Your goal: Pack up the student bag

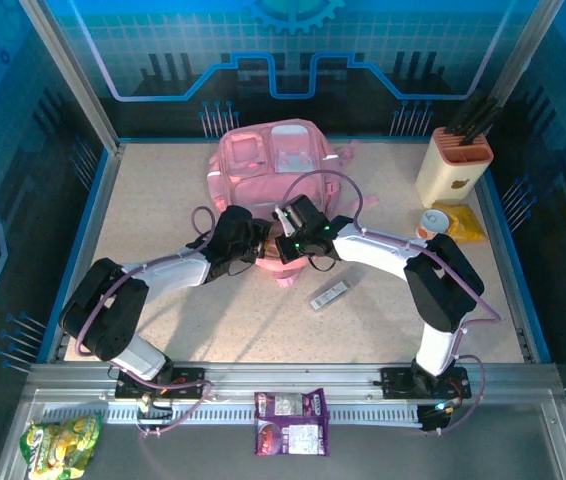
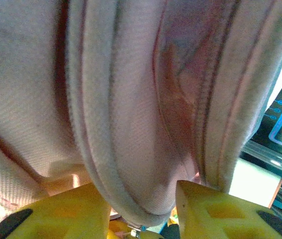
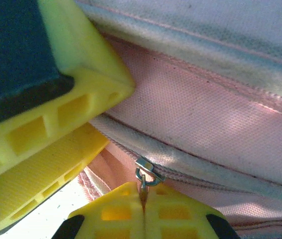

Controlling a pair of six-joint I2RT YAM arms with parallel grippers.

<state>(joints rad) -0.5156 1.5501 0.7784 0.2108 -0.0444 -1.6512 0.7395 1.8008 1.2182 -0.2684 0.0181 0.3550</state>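
Bag [image 1: 268, 165]: pink, lying flat at far centre of table [image 1: 163, 210]. Long axis runs near to far, pockets face up; which end is the top cannot be told.
Left gripper [image 2: 141, 199]: jaws narrow, pinching a fold at the bag's near end.
Right gripper [image 3: 143, 201]: clamped on zip pull [image 3: 147, 172].

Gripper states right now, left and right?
Left gripper: jaws apart around a fold of the student bag; grip cannot be told.
Right gripper: shut on the bag's zipper pull.
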